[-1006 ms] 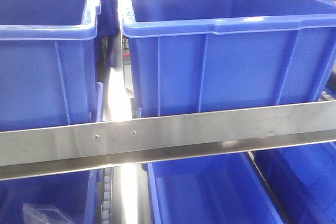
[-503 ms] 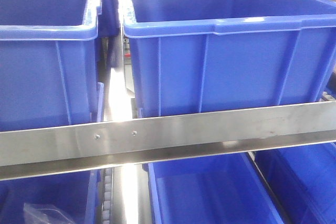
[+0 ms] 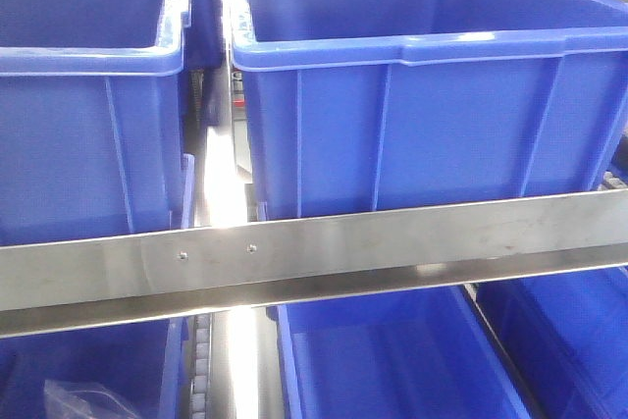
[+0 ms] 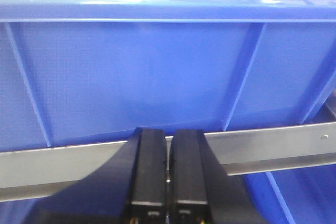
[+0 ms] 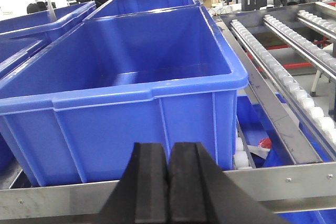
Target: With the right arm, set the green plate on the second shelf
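The green plate is out of view in every frame. My left gripper (image 4: 168, 132) is shut with nothing between its black fingers, facing the side wall of a blue bin (image 4: 136, 77) over a steel rail (image 4: 278, 145). Shut and empty as well, my right gripper (image 5: 168, 148) points at the front wall of a large blue bin (image 5: 131, 77) that sits on the upper shelf behind a steel rail (image 5: 294, 179). Neither gripper shows in the front view.
In the front view two blue bins (image 3: 412, 95) (image 3: 78, 105) stand on the upper shelf behind a steel rail (image 3: 314, 252), with more blue bins (image 3: 392, 360) below. A clear plastic bag (image 3: 83, 401) lies lower left. Roller conveyors (image 5: 294, 77) run at the right; a red item (image 5: 265, 143) lies below.
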Action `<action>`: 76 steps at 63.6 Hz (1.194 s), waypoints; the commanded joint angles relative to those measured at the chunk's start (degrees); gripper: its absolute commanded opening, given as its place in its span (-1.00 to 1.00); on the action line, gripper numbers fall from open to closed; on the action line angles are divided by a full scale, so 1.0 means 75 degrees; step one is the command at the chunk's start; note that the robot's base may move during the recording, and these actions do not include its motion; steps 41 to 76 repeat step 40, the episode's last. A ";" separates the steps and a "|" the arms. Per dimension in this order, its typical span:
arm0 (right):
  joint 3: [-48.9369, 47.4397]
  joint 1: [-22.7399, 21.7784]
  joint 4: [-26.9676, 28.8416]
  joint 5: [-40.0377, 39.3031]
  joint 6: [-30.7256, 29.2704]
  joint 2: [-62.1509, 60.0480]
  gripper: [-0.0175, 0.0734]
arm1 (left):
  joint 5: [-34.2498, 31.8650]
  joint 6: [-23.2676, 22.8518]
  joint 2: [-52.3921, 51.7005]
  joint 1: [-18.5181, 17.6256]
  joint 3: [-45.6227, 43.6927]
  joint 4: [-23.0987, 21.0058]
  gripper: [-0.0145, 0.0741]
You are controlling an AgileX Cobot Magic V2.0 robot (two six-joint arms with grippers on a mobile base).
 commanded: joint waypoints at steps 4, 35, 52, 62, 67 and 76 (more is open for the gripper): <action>-0.0046 -0.0042 -0.0039 -0.0595 -0.0001 -0.0154 -0.50 | -0.0669 -0.0043 -0.0173 -0.0048 0.0305 -0.0014 -0.39; -0.0046 -0.0042 -0.0039 -0.0595 -0.0001 -0.0154 -0.50 | -0.0669 -0.0043 -0.0173 -0.0048 0.0305 -0.0014 -0.39; -0.0046 -0.0042 -0.0039 -0.0595 -0.0001 -0.0154 -0.50 | -0.0669 -0.0043 -0.0173 -0.0048 0.0305 -0.0014 -0.39; -0.0046 -0.0042 -0.0039 -0.0595 -0.0001 -0.0154 -0.50 | -0.0669 -0.0043 -0.0173 -0.0048 0.0305 -0.0014 -0.39; -0.0046 -0.0042 -0.0039 -0.0595 -0.0001 -0.0154 -0.50 | -0.0669 -0.0043 -0.0173 -0.0048 0.0305 -0.0014 -0.39; -0.0046 -0.0042 -0.0039 -0.0595 -0.0001 -0.0154 -0.50 | -0.0669 -0.0043 -0.0173 -0.0048 0.0305 -0.0014 -0.39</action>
